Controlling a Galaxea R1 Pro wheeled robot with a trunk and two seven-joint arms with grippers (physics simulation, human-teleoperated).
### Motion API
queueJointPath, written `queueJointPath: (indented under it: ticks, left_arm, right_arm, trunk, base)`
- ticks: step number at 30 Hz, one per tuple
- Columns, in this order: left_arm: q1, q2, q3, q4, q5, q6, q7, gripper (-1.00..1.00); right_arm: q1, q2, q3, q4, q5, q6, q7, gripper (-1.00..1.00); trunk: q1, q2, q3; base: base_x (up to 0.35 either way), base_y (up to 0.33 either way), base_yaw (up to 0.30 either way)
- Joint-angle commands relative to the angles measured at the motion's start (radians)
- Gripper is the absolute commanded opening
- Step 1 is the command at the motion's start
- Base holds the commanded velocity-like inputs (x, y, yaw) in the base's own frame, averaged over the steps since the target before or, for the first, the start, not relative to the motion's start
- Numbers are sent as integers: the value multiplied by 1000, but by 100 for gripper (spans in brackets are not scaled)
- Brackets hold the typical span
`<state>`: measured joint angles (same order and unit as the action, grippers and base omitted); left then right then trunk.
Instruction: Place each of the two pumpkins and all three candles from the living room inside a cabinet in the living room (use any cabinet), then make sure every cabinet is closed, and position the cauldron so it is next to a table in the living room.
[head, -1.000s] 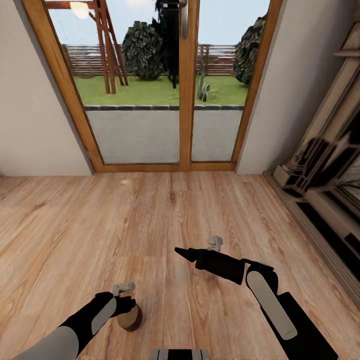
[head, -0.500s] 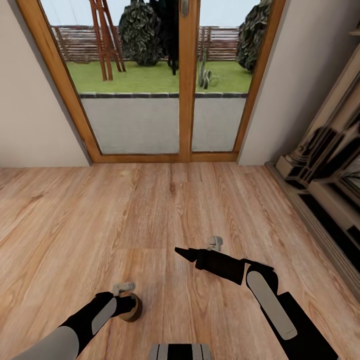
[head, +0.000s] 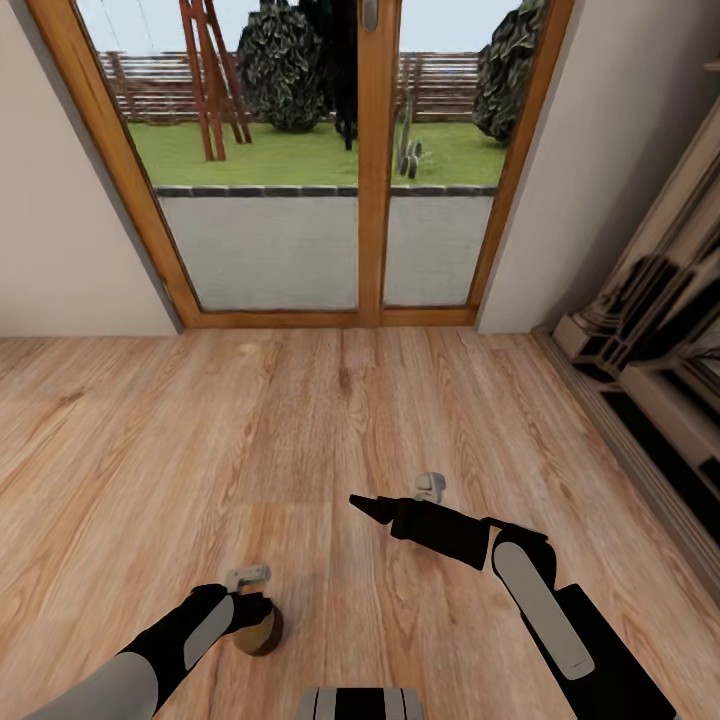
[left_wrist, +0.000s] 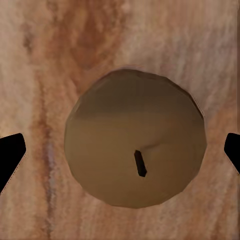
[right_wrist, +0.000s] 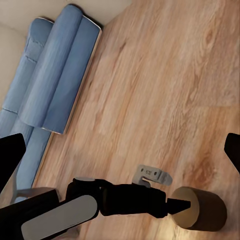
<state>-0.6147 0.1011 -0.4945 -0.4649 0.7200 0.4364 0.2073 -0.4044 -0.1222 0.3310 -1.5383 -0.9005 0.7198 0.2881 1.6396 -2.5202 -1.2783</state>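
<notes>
One candle (head: 258, 632), a short brown-beige cylinder, stands upright on the wooden floor near my base. My left gripper (head: 251, 606) hangs straight above it. In the left wrist view the candle's top (left_wrist: 135, 142) with its dark wick lies between the two fingertips (left_wrist: 10, 155), which stand wide apart, open, without touching it. My right gripper (head: 362, 505) points left over bare floor, a short way ahead of the candle, open and empty. From the right wrist view the candle (right_wrist: 200, 207) shows beside the left gripper (right_wrist: 172, 205).
Glass patio doors (head: 370, 170) in a wooden frame close the room ahead, with walls on both sides. A beige and dark stepped unit (head: 650, 350) runs along the right. A blue sofa (right_wrist: 55, 75) stands by the wall in the right wrist view.
The head camera has moved, so the doors sit higher in the picture. Both arms keep their places, and the left gripper stays over the candle.
</notes>
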Motion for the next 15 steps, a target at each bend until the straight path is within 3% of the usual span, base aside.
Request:
queueJointPath:
  ticks: [1, 15]
  left_arm:
    - [0, 1, -8, -3, 10, 3, 9, 100]
    - [0, 3, -7, -3, 11, 4, 9, 100]
  right_arm:
    - [-1, -1, 0, 0, 0, 3, 2, 100]
    - [-1, -1, 0, 0, 0, 3, 2, 100]
  trunk:
    - [0, 0, -1]
    - [0, 0, -1]
  base:
    - [81, 0, 0]
    - [51, 0, 0]
